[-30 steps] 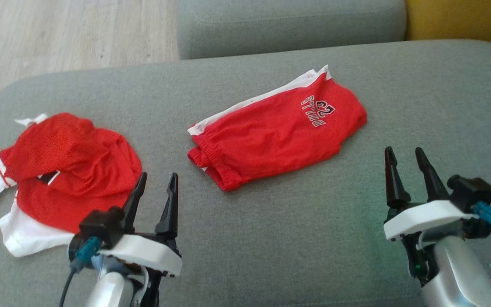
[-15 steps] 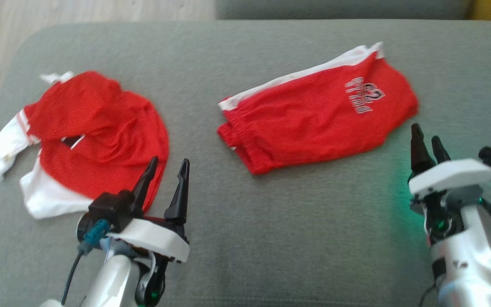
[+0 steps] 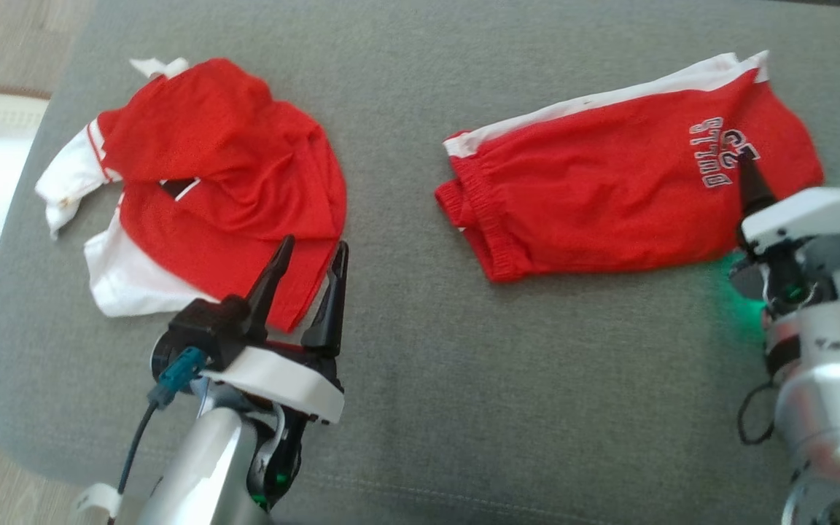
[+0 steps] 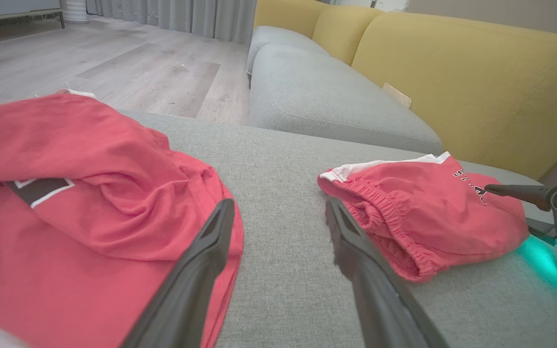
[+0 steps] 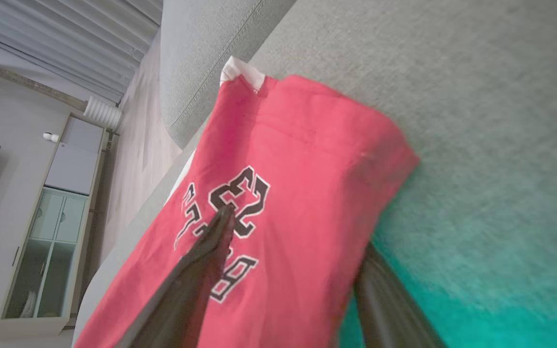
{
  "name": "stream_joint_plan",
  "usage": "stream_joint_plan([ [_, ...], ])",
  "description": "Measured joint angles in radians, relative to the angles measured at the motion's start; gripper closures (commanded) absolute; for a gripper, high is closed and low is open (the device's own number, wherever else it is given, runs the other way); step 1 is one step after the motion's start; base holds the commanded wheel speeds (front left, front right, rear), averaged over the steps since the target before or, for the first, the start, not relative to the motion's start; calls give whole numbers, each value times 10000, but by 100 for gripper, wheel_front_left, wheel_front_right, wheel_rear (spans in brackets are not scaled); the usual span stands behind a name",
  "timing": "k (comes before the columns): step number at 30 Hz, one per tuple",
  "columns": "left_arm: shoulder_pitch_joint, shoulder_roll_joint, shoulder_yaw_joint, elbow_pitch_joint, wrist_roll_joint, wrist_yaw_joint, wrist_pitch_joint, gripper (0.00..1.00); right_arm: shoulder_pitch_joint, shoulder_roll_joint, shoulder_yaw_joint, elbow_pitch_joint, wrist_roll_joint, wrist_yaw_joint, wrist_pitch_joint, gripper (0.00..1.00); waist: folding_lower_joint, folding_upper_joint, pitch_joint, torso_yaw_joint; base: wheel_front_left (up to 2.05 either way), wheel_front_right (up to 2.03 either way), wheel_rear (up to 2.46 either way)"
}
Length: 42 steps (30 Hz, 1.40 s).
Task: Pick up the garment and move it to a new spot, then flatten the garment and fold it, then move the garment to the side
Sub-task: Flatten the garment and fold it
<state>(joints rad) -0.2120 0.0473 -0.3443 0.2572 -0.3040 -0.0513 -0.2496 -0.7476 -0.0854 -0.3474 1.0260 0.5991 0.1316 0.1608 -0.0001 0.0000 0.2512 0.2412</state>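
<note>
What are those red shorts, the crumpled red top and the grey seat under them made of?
Red shorts: probably thin synthetic sports fabric, matte; it creases softly and has a gathered elastic waistband. Crumpled red top: seemingly similar fabric, perhaps fine mesh, with white panels; it drapes limply. Grey seat: woven upholstery cloth, matte and flecked, with a stitched seam.

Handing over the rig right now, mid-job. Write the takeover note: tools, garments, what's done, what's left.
Left tool: open, empty, poised at the near edge of the crumpled red-and-white jersey.
Right tool: open, empty, one finger over the lettering of the red shorts, the other at their edge.
Both garments lie apart on the grey cushion.
Done: shorts look folded; jersey does not.
Left: grasp, relocate, flatten, fold, move aside.
</note>
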Motion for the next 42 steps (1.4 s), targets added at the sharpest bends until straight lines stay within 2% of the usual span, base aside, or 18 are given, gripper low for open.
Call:
stream_joint_plan([
  [9,-266,-10,-184,-132,-291,140,0,0,-1433,-596,-389,1452,-1016,0,111,0,0,0,494,418,0,0,0],
  [16,-436,-31,-293,-201,-449,173,0,0,-2292,-901,-443,2079,-1760,0,61,0,0,0,873,548,0,0,0],
  [17,-449,-31,-293,-201,-449,174,0,0,-2370,-920,-435,2115,-1860,0,59,4,0,0,912,552,0,0,0],
  [18,-461,-33,-293,-201,-451,174,0,0,-2442,-940,-422,2155,-1962,0,42,62,0,0,944,549,0,0,0],
  [19,-475,-33,-295,-201,-468,176,0,0,-2494,-957,-397,2186,-2057,0,-15,100,0,0,960,535,0,0,0],
  [29,-498,-42,-305,-192,-510,245,0,0,-2350,-853,-150,2313,-2203,0,-506,100,1,0,751,217,0,0,0],
  [42,-175,-42,-182,13,-393,234,0,0,-128,-836,-382,1302,-1139,0,-1609,100,0,0,-234,-532,0,0,0],
])
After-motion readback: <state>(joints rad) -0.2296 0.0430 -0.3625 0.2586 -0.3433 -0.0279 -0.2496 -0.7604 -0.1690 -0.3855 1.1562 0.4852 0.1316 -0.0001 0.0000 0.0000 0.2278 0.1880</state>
